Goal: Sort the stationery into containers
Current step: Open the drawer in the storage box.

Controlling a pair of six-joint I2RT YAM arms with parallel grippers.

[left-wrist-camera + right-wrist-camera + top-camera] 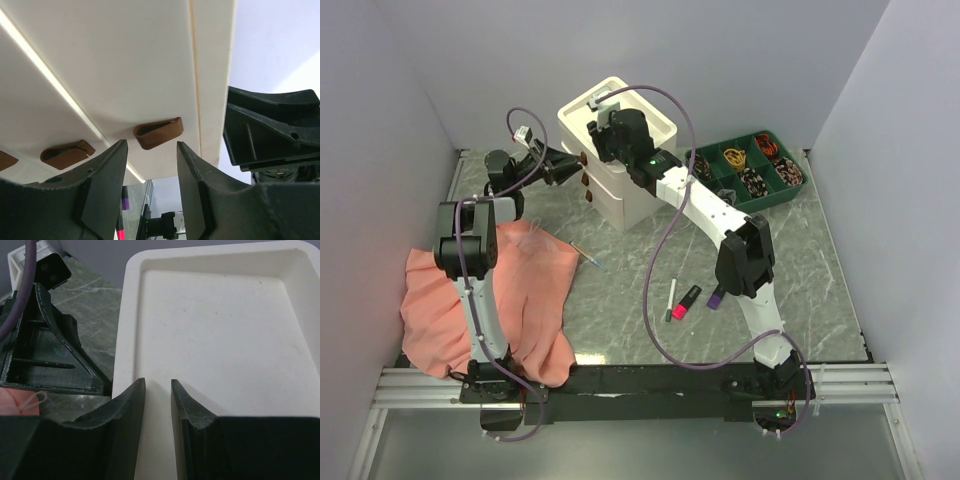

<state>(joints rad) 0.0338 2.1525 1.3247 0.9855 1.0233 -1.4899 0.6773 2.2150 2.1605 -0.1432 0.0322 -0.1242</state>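
Cabinet (625, 200) drawer handle (159, 133) lies before the parted left pincer (150, 150); right pincer (157, 387), barely apart, empty.

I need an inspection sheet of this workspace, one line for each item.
Surface: grey marbled table.
Job's things: cabinet, drawers look shut, top tray bare where seen; pink highlighter, purple highlighter, marker and pen loose on the table.
Clutter: pink cloth at the left; green organiser at the back right.
Grippers: left gripper open at a drawer handle; right gripper narrowly open over the top tray, holding nothing.
Cables: purple cables hang in loops over the table.
Surroundings: white walls on three sides.
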